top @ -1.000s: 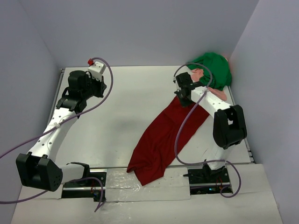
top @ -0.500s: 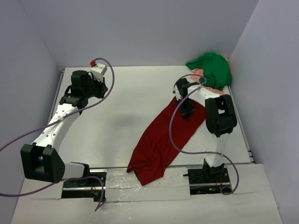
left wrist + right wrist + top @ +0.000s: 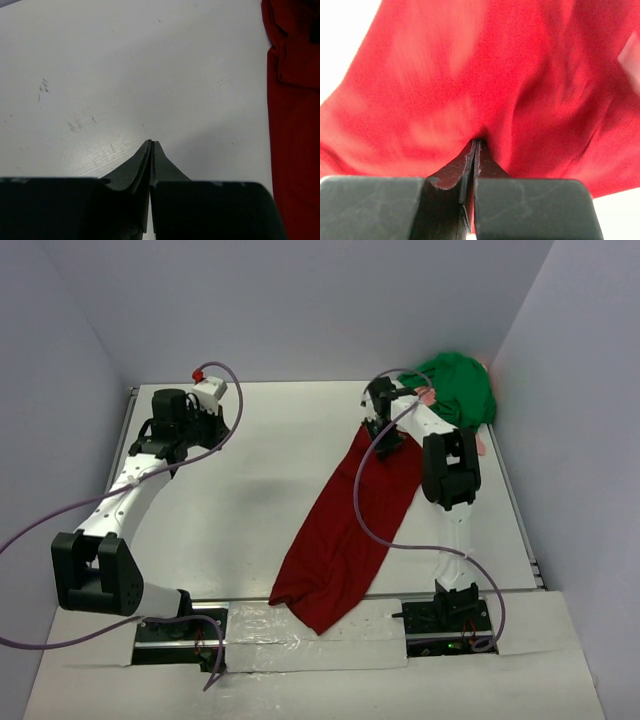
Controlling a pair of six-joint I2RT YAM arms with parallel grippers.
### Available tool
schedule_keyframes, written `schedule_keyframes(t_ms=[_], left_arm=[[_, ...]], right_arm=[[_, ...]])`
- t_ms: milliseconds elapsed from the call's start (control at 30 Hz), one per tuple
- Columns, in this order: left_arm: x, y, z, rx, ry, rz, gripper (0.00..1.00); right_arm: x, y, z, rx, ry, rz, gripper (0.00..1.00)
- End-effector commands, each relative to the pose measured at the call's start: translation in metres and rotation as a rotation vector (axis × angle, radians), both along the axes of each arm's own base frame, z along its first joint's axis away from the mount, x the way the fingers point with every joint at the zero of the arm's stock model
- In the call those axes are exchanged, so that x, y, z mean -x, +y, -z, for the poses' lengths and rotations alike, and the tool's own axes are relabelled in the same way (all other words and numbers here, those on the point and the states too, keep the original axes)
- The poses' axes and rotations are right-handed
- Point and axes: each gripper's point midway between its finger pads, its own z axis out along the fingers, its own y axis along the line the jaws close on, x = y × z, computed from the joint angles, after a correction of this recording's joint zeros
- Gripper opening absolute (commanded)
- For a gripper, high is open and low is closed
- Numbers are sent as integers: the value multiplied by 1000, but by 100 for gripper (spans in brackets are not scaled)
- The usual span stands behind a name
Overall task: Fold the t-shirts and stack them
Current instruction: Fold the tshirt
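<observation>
A dark red t-shirt lies stretched out from the table's front edge toward the back right. My right gripper is shut on its far end, and in the right wrist view the cloth bunches at the fingertips. A bright green t-shirt is heaped in the back right corner, with a salmon-pink cloth showing beside it. My left gripper hovers over bare table at the back left, shut with nothing in it. The red shirt's edge shows at its right.
Grey walls close in the white table on the left, back and right. Purple cables loop off both arms. The right arm's upper link stands over the right side of the red shirt.
My right gripper has carried the red shirt's far end back and leftward, drawing the cloth longer and narrower. The left arm has shifted slightly and its jaws have stayed shut.
</observation>
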Motion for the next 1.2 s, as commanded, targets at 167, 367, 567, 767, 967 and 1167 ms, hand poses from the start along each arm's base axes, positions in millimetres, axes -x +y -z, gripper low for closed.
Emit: schedule_keyframes(t_ms=[167, 367, 567, 767, 967, 1167], left_arm=[[-16, 3, -36, 50, -98, 14, 9], [-15, 8, -41, 56, -100, 13, 8], [-15, 11, -40, 70, -115, 5, 8], [-13, 13, -32, 62, -131, -7, 9], [-9, 16, -14, 49, -125, -15, 9], [-11, 18, 1, 51, -119, -15, 9]], right_arm=[[-104, 37, -26, -63, -199, -9, 0], [-112, 57, -19, -44, -228, -47, 0], [-115, 48, -81, 11, -503, -49, 0], [-98, 36, -162, 38, -663, -26, 0], [-50, 11, -152, 90, -614, -37, 0], [-12, -2, -80, 101, -394, -39, 0]])
